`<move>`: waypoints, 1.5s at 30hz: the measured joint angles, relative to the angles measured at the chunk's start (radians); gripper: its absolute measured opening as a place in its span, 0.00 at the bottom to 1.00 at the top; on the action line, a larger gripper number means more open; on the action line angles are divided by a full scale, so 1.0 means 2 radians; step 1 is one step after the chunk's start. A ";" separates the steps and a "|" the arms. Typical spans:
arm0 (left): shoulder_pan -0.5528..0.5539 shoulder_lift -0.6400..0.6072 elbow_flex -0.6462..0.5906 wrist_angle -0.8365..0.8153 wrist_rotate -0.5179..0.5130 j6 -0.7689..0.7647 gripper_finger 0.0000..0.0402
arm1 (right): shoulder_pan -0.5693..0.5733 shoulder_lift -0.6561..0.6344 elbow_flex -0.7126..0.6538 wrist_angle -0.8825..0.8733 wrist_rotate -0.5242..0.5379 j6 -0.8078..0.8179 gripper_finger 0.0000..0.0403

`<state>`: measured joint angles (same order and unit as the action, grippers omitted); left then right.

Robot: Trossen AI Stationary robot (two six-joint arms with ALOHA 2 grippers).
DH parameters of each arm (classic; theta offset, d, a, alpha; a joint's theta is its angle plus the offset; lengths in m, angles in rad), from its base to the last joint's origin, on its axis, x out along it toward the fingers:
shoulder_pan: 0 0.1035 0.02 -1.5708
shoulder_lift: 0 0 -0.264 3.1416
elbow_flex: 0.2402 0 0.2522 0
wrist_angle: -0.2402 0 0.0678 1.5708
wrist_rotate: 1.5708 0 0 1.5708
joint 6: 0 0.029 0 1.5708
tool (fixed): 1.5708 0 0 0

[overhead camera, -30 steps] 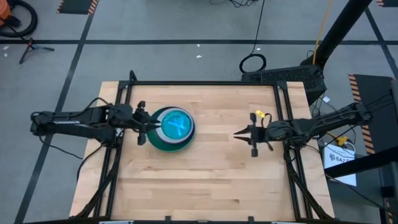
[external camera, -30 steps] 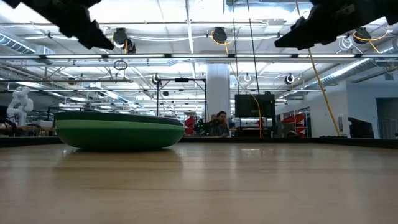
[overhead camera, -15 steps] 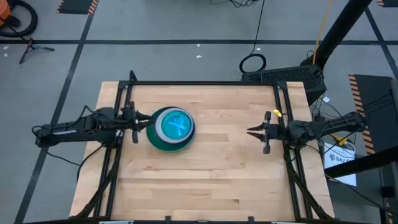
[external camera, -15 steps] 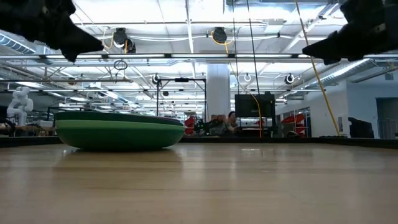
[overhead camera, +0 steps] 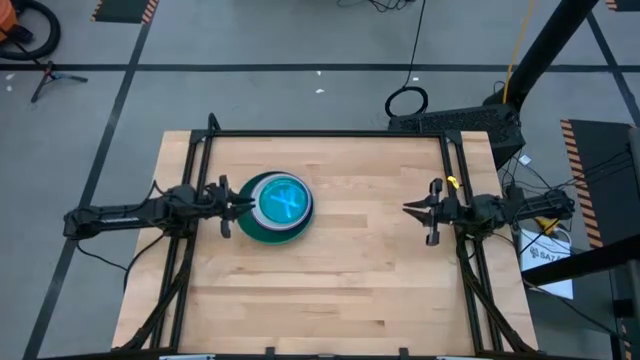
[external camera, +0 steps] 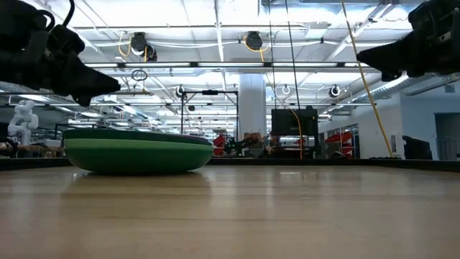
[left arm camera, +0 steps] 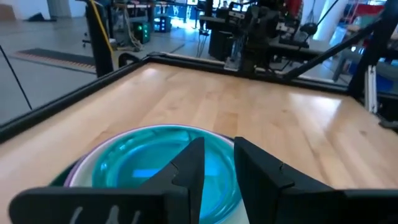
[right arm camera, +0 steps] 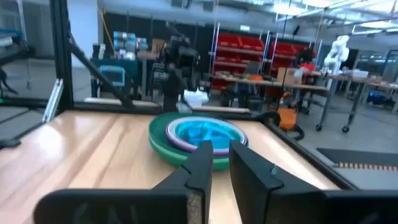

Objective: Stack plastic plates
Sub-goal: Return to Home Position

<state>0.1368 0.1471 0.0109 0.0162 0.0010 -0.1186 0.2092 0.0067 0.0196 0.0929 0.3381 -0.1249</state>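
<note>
Both sets of jaws stand nearly together, gripping nothing. The left gripper (overhead camera: 236, 204) hangs just beside the plastic plates (overhead camera: 276, 207), stacked with translucent blue uppermost on the wooden table (overhead camera: 340, 280). The right gripper (overhead camera: 410, 209) is well apart, near the table's right edge.

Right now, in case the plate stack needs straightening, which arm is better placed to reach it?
Left. The left gripper hangs right at the rim of the plate stack. The right gripper is across the bare table, near its opposite edge.
</note>
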 joint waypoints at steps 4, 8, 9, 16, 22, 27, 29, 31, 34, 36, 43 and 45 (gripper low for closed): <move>0.000 0.005 0.000 -0.002 -0.001 0.031 0.23 | 0.000 0.001 0.000 -0.006 0.000 0.013 0.09; 0.000 0.005 0.000 -0.002 -0.015 0.031 0.23 | 0.000 0.002 -0.001 -0.010 0.000 0.013 0.07; 0.000 0.005 0.000 -0.002 -0.016 0.037 0.23 | 0.000 0.003 -0.001 -0.011 0.001 -0.004 0.06; 0.000 0.005 0.000 -0.002 -0.017 0.044 0.23 | 0.000 0.003 -0.001 -0.013 -0.001 -0.035 0.06; 0.000 0.005 0.000 -0.002 -0.018 0.044 0.23 | 0.000 0.003 -0.001 -0.014 -0.001 -0.035 0.06; 0.000 0.005 0.000 -0.002 -0.018 0.044 0.23 | 0.000 0.003 -0.002 -0.014 -0.001 -0.035 0.06; 0.000 0.005 0.000 -0.002 -0.018 0.044 0.23 | 0.000 0.003 -0.002 -0.014 -0.001 -0.035 0.06; 0.000 0.005 0.000 -0.002 -0.018 0.044 0.23 | 0.000 0.003 -0.002 -0.014 -0.001 -0.035 0.06; 0.000 0.005 0.000 -0.002 -0.018 0.044 0.23 | 0.000 0.003 -0.002 -0.014 -0.001 -0.035 0.06; 0.000 0.005 0.000 -0.002 -0.019 0.044 0.23 | 0.000 0.003 -0.002 -0.014 -0.001 -0.035 0.06; 0.000 0.005 0.000 -0.002 -0.019 0.044 0.23 | 0.000 0.003 -0.002 -0.014 -0.001 -0.035 0.06; 0.000 0.005 0.000 -0.002 -0.019 0.044 0.23 | 0.000 0.003 -0.002 -0.014 -0.001 -0.035 0.06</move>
<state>0.1364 0.1566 0.0116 0.0120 -0.0360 -0.0303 0.2092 0.0120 0.0165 0.0639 0.3355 -0.1955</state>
